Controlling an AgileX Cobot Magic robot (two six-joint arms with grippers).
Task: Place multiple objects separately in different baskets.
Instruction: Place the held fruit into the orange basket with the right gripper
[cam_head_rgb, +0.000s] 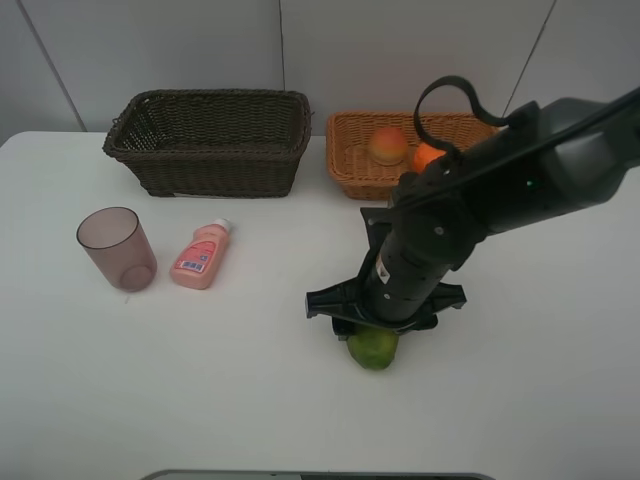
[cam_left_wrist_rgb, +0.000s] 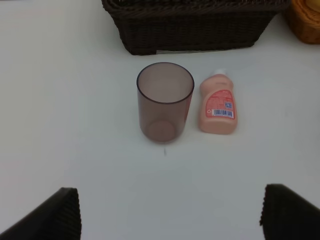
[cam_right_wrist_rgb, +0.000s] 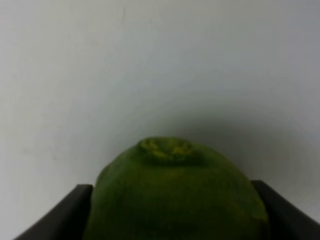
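Fruit (cam_head_rgb: 373, 350) green, 6 o'clock on table (cam_head_rgb: 250, 400), clamped by right gripper (cam_right_wrist_rgb: 172, 220) | left gripper (cam_left_wrist_rgb: 167, 215) jaws wide apart; cup (cam_left_wrist_rgb: 165, 102), bottle (cam_left_wrist_rgb: 217, 105) at 9 o'clock | dark basket (cam_head_rgb: 210, 165) at 11, tan basket (cam_head_rgb: 350, 175) at 1

Bare table (cam_head_rgb: 200, 420) near and left; an arm barred the right-middle.
The upright cup (cam_head_rgb: 117, 248) and the lying pink bottle (cam_head_rgb: 202, 255) sat just beside each other with a narrow gap, apart from the dark basket (cam_head_rgb: 210, 140) behind them. The right arm (cam_head_rgb: 520, 170) slanted past the tan basket (cam_head_rgb: 350, 165)'s right corner down over the green fruit (cam_head_rgb: 373, 349), closing that stretch; the dark basket's mouth lay unobstructed.
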